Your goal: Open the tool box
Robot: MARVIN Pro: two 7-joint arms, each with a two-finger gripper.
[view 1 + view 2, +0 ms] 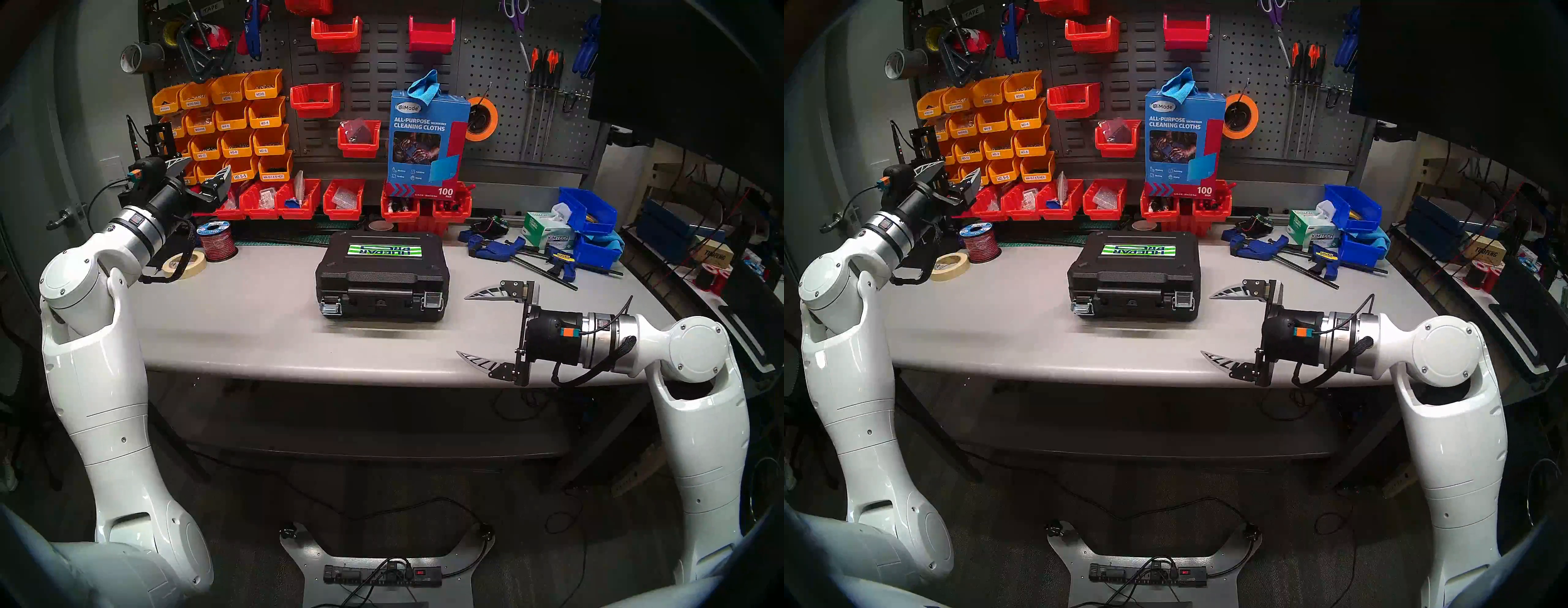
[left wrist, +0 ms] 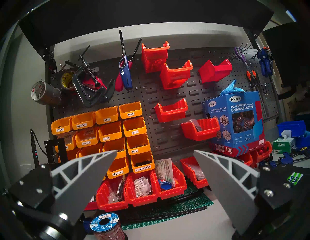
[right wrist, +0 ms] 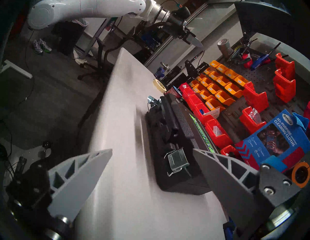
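The tool box [image 1: 382,271] lies shut on the bench [image 1: 237,322]; right pincer [image 1: 462,325] beside it and left pincer [image 1: 203,176] both gape wide, empty.

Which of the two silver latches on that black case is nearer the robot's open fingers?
The latch at the tool box's right end, closest to the right gripper; the other latch sits at the far end.

Blue carton [image 1: 427,140], 12 o'clock: "UniMade All-Purpose Cleaning Cloths, 100". Tissue box [image 1: 549,234], 2 o'clock: "Kimtech". Wire spool [image 2: 104,222]: "NAOEVO 18, 100". Orange bins [image 2: 117,171]: "M2.5-5".
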